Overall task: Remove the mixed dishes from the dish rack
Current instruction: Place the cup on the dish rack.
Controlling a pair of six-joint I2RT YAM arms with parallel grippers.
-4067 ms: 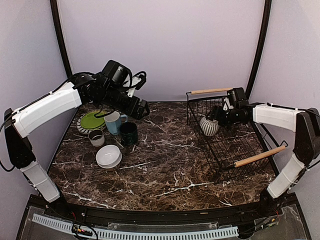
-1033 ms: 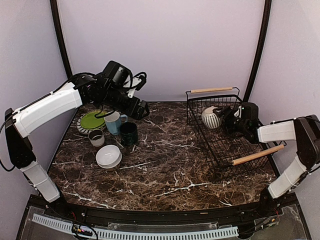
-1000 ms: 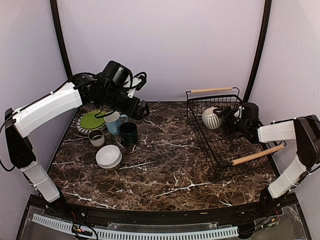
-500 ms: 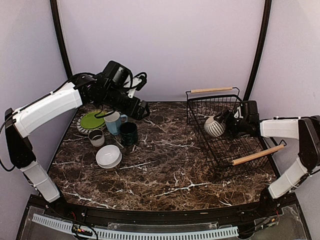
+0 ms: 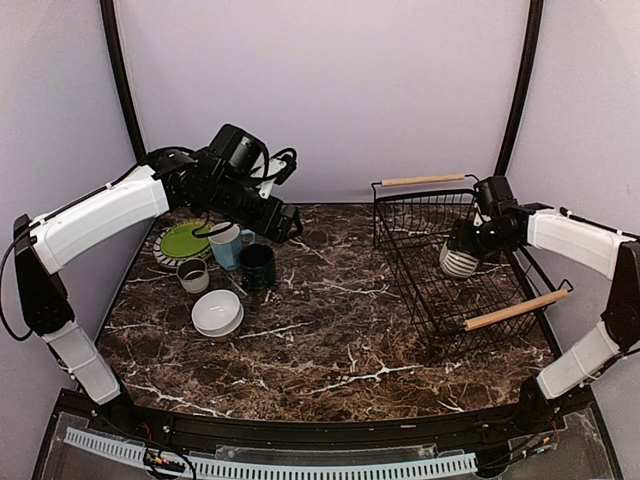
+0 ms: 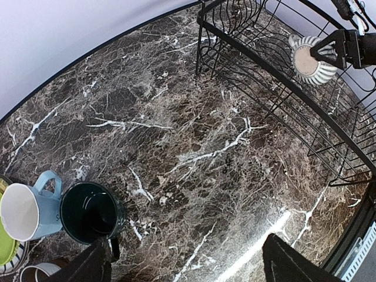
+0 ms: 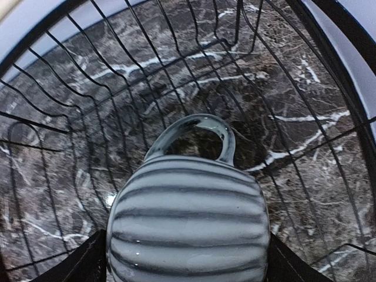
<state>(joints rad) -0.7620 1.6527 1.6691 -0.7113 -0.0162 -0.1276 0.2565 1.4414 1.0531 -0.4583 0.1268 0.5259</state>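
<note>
The black wire dish rack [image 5: 400,215] stands at the right with two wooden handles. Inside it my right gripper [image 5: 467,243] is shut on the striped grey mug [image 5: 458,264], which has a loop handle. In the right wrist view the mug [image 7: 188,217] fills the gap between both fingers, above the rack's wire floor [image 7: 59,117]. At the left lie a lime-green plate [image 5: 183,240], light blue mug [image 5: 228,243], dark green mug [image 5: 257,265], small grey cup [image 5: 193,275] and white bowl [image 5: 217,312]. My left gripper [image 5: 288,222] hangs open above the mugs, nothing between its fingers [image 6: 94,264].
The rack's near wooden handle [image 5: 515,310] juts toward the front right. A black-striped white plate's rim [image 5: 163,256] shows under the green plate. Dark marble table [image 5: 340,330] spreads between the dishes and the rack.
My right gripper has carried the striped grey mug to the right inside the rack, turning it over. The left arm has barely moved.
</note>
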